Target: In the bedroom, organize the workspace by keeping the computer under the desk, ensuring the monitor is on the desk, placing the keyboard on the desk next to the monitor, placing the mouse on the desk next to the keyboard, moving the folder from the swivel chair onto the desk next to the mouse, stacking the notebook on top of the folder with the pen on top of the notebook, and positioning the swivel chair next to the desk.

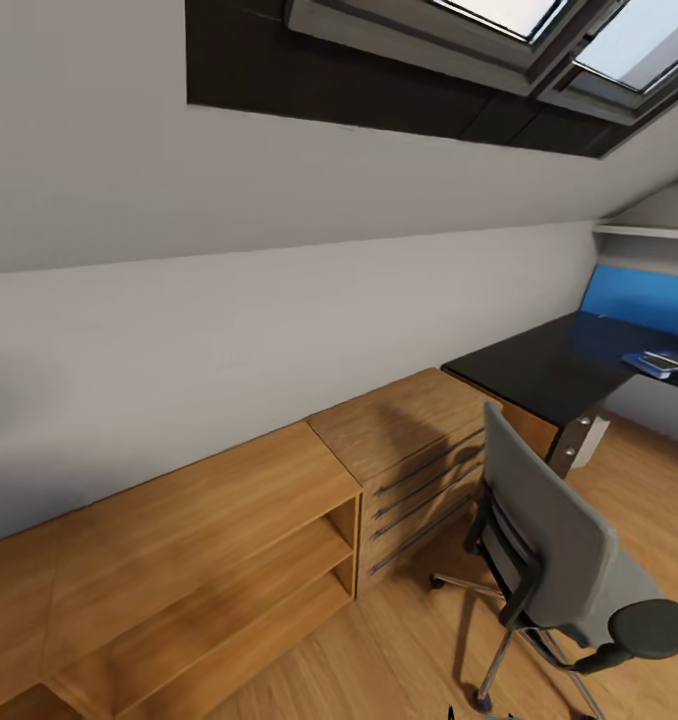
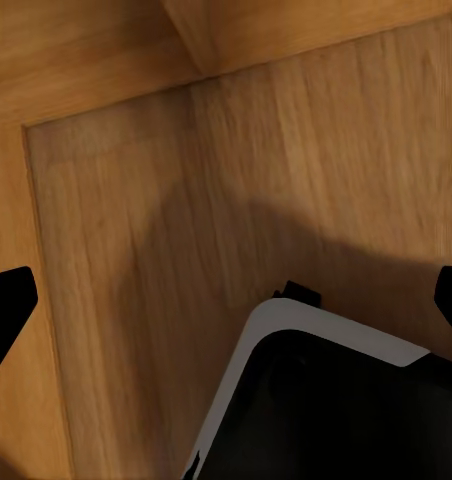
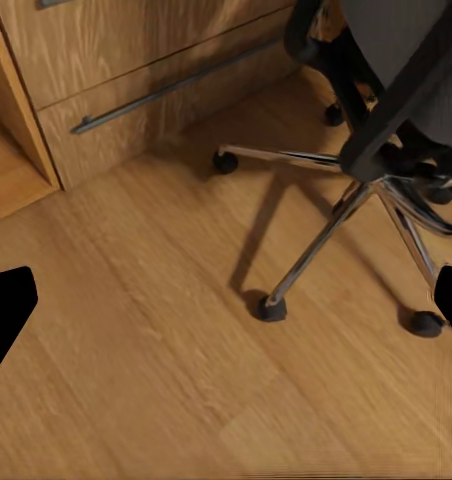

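Sloped attic bedroom with a wooden floor (image 3: 166, 370). From my head camera, the swivel chair (image 1: 554, 545) sits at lower right, its back toward me, and its chrome base shows close in the right wrist view, so I judge the right arm nearer. Beyond it, at right centre, stands the black table (image 1: 539, 375); a blue folder (image 1: 661, 362) lies at its far right edge. A wooden shelf unit (image 1: 219, 550) lines the wall at lower left. Both sets of fingers look spread apart and empty.
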### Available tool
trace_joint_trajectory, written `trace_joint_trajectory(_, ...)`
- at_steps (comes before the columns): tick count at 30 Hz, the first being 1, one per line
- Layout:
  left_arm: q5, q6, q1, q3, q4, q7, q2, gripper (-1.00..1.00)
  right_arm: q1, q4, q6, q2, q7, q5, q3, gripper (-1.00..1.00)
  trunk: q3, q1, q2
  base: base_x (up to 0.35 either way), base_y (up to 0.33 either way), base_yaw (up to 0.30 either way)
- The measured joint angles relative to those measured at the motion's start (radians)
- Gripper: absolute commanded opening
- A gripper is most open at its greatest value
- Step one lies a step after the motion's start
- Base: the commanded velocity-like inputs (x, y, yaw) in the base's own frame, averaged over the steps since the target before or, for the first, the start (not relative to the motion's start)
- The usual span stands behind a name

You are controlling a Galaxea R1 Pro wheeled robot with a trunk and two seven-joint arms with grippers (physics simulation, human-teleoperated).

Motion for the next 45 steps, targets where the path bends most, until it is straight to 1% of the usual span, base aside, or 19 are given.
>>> trace_joint_trajectory(20,0.000,0.000,0.000,0.000,0.000,0.000,0.000,1.00,0.000,0.000,0.000,0.000,0.000,0.000,0.001,1.00,0.000,0.000,0.000,0.002,0.002,-0.300)
trace_joint_trajectory(31,0.000,0.000,0.000,0.000,0.000,0.000,0.000,1.00,0.000,0.000,0.000,0.000,0.000,0.000,0.001,1.00,0.000,0.000,0.000,0.158,0.144,-0.300)
trace_joint_trajectory(45,0.001,0.000,0.000,0.000,0.000,0.000,0.000,1.00,0.000,0.000,0.000,0.000,0.000,0.000,0.000,1.00,0.000,0.000,0.000,0.014,0.011,-0.300)
